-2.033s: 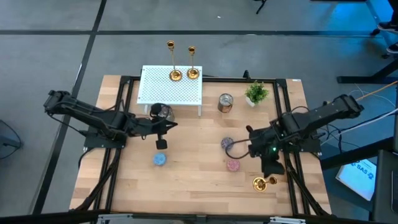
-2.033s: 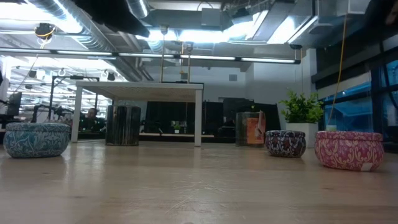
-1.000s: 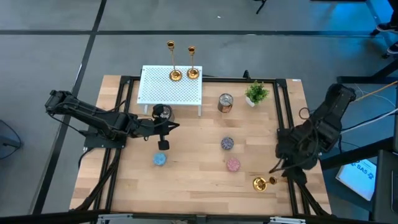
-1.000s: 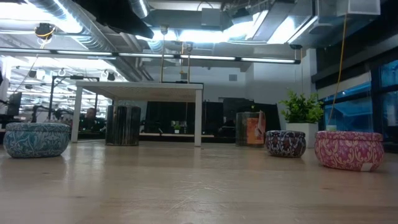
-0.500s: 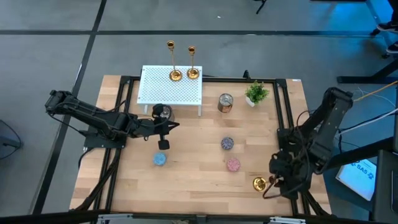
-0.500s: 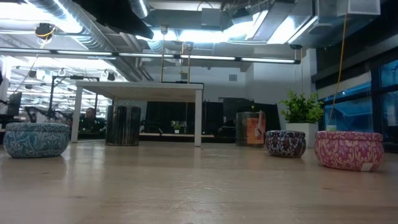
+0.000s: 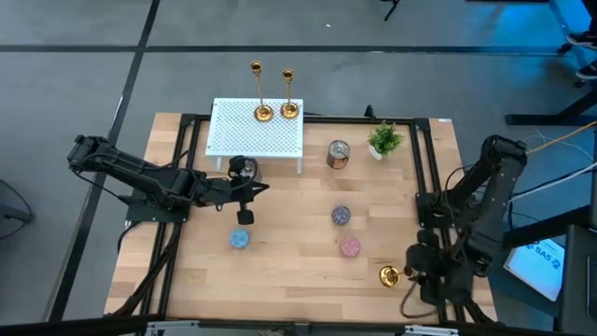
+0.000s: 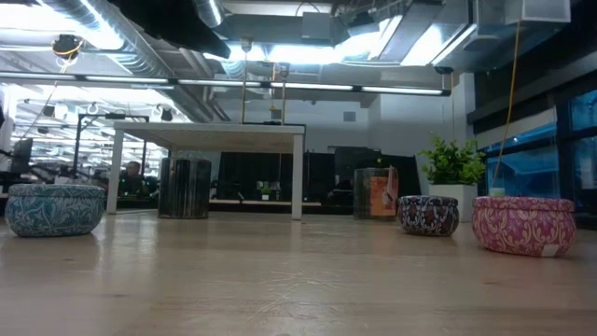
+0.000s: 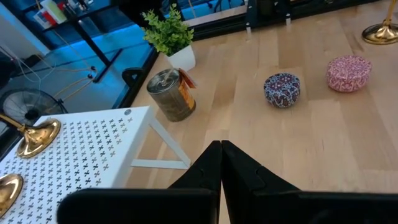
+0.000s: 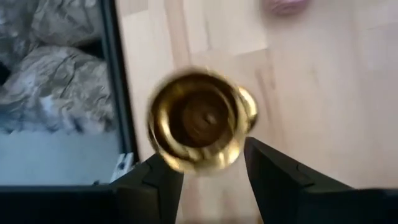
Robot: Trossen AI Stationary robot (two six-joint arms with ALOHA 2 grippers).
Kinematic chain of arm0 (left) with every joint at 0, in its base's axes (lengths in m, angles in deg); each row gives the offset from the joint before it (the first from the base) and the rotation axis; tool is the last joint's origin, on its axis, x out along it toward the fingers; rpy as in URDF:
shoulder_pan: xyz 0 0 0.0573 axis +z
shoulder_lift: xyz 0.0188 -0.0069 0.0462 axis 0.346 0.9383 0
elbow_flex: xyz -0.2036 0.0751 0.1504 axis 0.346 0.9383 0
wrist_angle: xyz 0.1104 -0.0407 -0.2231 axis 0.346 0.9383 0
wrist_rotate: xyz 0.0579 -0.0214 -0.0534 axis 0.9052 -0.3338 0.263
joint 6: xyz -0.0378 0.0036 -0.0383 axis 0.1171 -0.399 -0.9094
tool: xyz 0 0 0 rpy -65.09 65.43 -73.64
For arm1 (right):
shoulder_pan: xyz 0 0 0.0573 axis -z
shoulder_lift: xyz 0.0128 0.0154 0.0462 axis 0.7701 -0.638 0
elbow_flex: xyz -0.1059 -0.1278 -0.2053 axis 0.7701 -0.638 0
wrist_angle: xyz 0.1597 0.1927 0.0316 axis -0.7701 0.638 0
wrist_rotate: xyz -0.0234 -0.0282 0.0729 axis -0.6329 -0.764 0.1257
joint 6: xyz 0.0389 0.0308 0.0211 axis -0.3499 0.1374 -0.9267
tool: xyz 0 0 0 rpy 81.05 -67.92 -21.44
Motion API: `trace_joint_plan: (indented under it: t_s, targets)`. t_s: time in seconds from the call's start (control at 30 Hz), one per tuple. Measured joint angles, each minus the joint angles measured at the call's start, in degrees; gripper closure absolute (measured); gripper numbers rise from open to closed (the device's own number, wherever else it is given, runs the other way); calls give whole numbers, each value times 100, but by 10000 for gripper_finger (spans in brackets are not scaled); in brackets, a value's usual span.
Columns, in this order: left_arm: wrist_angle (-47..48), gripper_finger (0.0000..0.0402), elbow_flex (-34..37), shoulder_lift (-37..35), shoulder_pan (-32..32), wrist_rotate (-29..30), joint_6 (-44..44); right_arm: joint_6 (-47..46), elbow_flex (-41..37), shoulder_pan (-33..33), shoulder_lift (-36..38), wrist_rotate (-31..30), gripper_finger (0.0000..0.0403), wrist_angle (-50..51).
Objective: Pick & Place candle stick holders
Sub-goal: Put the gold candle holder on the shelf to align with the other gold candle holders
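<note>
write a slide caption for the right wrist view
Right gripper, jaws open, closes in on the gold candle stick holder over the wooden table.

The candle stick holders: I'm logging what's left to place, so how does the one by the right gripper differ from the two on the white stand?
The near candlestick sits on the wooden table beside the right gripper, just beyond its open jaws; the two candlesticks stand upright on the white perforated stand, far from both grippers. All are shiny gold.
</note>
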Motion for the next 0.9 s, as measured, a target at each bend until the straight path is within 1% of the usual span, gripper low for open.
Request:
trace_joint_plan:
  t_s: [0.13, 0.23, 0.3, 0.37, 0.6, 0.77, 0.9]
  targets:
    - [2, 400, 0, 0, 0, -2, -9, -834, 0, -544, 1, -846, 233, 476]
    - [2, 400, 0, 0, 0, -4, -35, -1288, -16, -766, 1, -1262, 233, 577]
    - [1, 400, 0, 0, 0, -6, -35, -1519, -106, -828, 3, -1269, 233, 495]
    - [0, 400, 0, 0, 0, -7, -35, -1694, -269, -862, 3, -1148, 233, 269]
    - [-2, 400, 0, 0, 0, -9, -35, -1720, -899, -865, 3, -1174, 233, -769]
    - [-4, 400, 0, 0, 0, -11, -35, -1720, -1227, -845, 3, -1402, 233, -1038]
    - [-7, 400, 0, 0, 0, -11, -35, -1653, -1334, -847, 3, -1802, 233, -1140]
